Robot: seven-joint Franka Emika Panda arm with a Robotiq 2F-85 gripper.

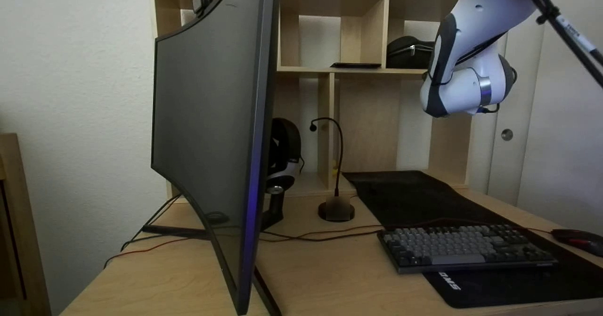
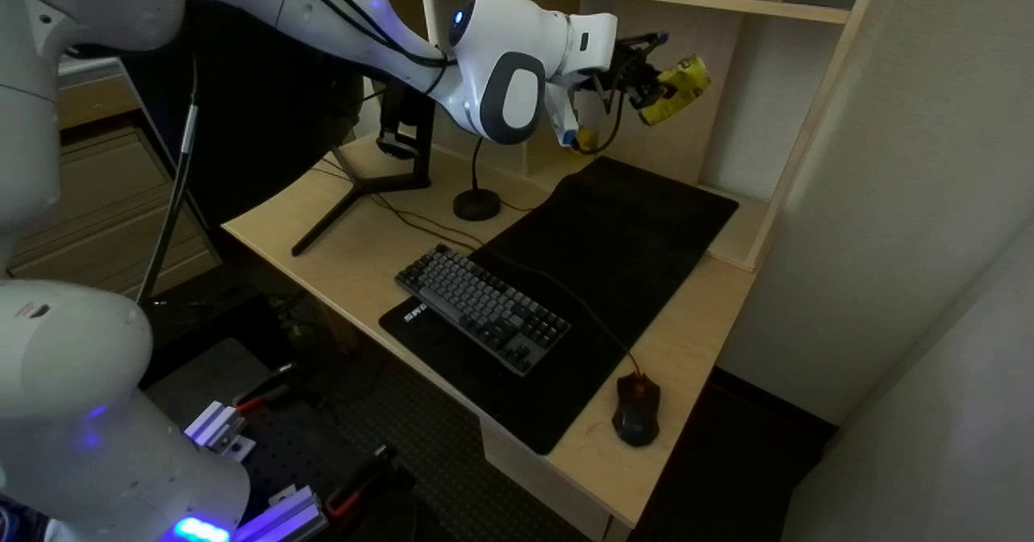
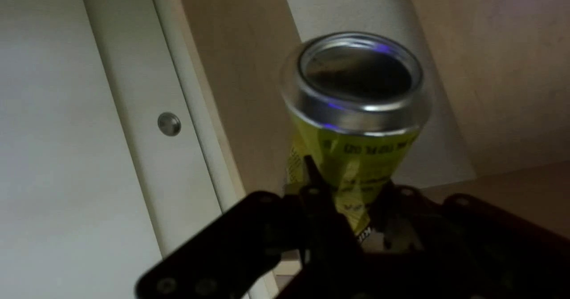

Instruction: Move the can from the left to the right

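Shows near, in an exterior view, the mouse (image 2: 636,414) beside the black mat (image 2: 626,223), then the keyboard (image 2: 489,304) mostly on it. Farther off, holds the can (image 2: 688,86) tilted, well above the mat's level, clamped in the gripper (image 3: 348,173). Bares its silvery end only in the wrist view; hides can and gripper behind the arm (image 1: 464,90) in an exterior view

Free room over mat (image 2: 622,227) beyond keyboard (image 2: 485,304); monitor (image 1: 212,104), microphone (image 2: 477,204) block one side, shelf (image 1: 374,33) far end.
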